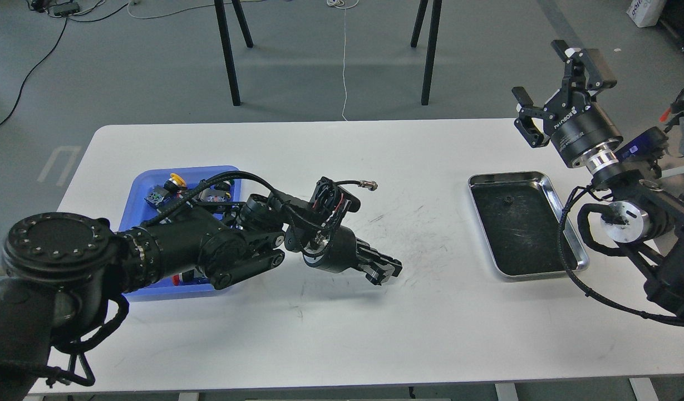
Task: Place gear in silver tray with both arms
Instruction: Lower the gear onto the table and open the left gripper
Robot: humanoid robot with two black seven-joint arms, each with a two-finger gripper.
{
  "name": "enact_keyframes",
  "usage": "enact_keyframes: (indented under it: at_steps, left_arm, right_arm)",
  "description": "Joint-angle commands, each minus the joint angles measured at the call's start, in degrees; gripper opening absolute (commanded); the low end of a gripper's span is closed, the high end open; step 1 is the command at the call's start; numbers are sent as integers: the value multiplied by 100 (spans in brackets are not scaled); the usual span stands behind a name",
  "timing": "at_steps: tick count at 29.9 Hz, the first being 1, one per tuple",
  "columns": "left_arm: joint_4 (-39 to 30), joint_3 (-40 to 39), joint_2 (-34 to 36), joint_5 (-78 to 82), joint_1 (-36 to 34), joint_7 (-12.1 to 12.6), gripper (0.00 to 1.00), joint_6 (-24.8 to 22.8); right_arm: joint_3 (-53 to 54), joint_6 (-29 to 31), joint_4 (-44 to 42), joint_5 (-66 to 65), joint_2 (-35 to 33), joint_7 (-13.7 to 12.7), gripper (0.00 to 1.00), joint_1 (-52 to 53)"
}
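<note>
Grey floor (124, 67) w/ black cables (24, 78) at far left. White surface (330, 323), scuffed mid-area. Behind it, black furniture legs (227, 55) and a thin white cord (344, 67).

On my feed the clearest lettering is a white brand mark on the black cylindrical body of the right pincer (547, 92). It runs along the housing and reads upright, on a slant, from my angle; it looks like "ROBOTIQ", though I cannot be sure of every letter. The white box (646, 11) on the floor, top right, carries blue print too small to read.
</note>
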Motion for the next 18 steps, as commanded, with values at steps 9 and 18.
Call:
enact_keyframes:
  at_steps: [9,18]
  left_arm:
    - [-23,7,0,-20,101,0,35,0]
    - [-6,-125,0,-493,-128,0,68,-62]
  right_arm:
    - [9,-8,-102,0,125,0,98,-17]
    - [0,0,-102,-35,117,0,98,-8]
